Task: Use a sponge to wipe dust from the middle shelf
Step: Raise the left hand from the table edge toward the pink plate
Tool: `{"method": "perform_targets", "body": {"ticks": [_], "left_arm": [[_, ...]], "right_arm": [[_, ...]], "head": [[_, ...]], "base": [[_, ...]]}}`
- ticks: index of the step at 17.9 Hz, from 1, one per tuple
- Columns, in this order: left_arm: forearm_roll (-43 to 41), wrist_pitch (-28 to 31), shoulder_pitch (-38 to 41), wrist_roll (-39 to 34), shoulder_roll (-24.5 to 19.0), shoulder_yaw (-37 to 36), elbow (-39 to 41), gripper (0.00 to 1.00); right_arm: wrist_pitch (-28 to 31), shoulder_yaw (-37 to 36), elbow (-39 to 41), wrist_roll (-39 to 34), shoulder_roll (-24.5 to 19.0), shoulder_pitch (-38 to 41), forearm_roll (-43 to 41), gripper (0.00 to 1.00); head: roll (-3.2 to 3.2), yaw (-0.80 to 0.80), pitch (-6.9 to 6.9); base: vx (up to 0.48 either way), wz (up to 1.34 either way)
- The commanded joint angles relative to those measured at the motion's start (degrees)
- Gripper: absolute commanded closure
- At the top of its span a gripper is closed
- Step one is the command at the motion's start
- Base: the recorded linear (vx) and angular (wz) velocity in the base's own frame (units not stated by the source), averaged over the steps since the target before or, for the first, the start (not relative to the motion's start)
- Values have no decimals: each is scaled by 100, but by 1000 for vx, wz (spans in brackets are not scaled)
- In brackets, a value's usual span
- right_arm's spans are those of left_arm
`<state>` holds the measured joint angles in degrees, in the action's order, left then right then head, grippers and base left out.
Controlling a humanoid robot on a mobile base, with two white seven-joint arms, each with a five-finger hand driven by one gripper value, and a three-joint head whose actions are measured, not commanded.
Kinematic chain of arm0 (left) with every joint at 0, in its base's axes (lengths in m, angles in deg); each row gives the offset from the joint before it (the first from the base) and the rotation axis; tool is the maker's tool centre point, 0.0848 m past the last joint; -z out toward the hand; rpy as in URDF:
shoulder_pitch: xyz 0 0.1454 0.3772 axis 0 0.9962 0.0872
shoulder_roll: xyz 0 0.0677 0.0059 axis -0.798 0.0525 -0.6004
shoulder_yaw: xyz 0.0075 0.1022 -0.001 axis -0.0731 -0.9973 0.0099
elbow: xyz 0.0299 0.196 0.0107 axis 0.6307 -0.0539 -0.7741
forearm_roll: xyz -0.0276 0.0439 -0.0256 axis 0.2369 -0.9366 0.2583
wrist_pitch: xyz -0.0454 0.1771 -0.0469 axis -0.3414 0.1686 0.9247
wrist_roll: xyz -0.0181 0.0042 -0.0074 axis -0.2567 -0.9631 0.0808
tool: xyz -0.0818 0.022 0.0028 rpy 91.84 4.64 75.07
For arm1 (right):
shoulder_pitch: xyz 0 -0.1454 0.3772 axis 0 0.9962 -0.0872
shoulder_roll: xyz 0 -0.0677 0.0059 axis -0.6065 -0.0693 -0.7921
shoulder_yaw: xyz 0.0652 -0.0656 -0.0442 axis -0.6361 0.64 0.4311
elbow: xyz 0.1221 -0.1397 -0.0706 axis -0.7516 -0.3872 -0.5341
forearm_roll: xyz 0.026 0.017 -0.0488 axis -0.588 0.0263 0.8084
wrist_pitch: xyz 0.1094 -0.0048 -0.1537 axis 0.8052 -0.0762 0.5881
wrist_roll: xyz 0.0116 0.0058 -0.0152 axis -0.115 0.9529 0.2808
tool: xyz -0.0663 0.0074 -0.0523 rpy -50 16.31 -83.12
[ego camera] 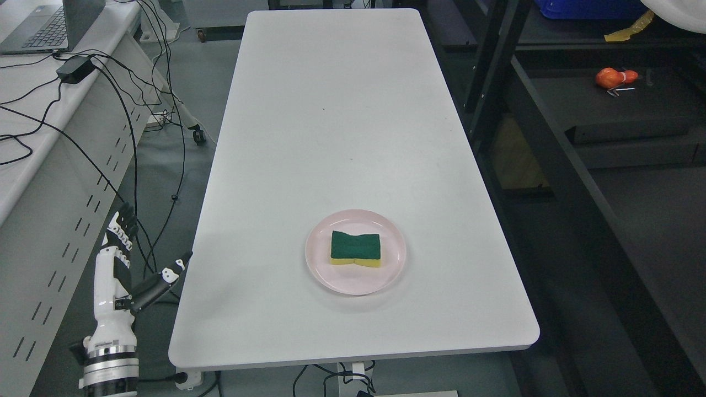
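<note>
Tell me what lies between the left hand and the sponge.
In the head view, only bare white table and the near rim of the pink plate separate the open left hand from the sponge.

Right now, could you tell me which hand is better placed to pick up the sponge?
Left. Only the left hand shows, open beside the table's near-left edge; the sponge lies on the pink plate.
</note>
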<state>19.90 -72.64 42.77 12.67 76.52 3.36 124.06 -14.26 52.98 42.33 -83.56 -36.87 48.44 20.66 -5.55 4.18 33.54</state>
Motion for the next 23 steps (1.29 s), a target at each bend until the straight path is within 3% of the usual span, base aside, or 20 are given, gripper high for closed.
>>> {"method": "perform_targets", "body": {"ticks": [1, 7, 10, 12, 15, 17, 18, 23], "left_arm": [[88, 0, -9, 1, 1, -11, 2, 2], [88, -35, -26, 1, -17, -11, -24, 2], [-60, -132, -262, 386, -445, -46, -129, 2], [-892, -132, -822, 651, -789, -133, -575, 2], [-2088, -150, -1878, 1247, -869, -177, -1437, 2], [-2504, -499, -2668, 2387, -843, -544, -1860, 2], [-2653, -806, -2968, 2610, -843, -869, -1887, 2], [-4865, -1660, -3515, 2673, -835, -1925, -1896, 2]], "right_arm": [[1, -2, 100, -1, 100, 0, 0, 0], [1, -2, 100, -1, 100, 0, 0, 0], [1, 7, 100, -1, 100, 0, 0, 0], [1, -2, 100, -1, 100, 0, 0, 0], [1, -2, 100, -1, 100, 0, 0, 0], [1, -2, 100, -1, 100, 0, 0, 0], [1, 7, 100, -1, 100, 0, 0, 0], [1, -2, 100, -1, 100, 0, 0, 0]], "head": [[0, 0, 0], [0, 0, 0], [0, 0, 0], [0, 0, 0], [0, 0, 0], [0, 0, 0], [0, 0, 0], [0, 0, 0]], "base": [[0, 0], [0, 0], [0, 0], [0, 0], [0, 0], [0, 0], [0, 0], [0, 0]]}}
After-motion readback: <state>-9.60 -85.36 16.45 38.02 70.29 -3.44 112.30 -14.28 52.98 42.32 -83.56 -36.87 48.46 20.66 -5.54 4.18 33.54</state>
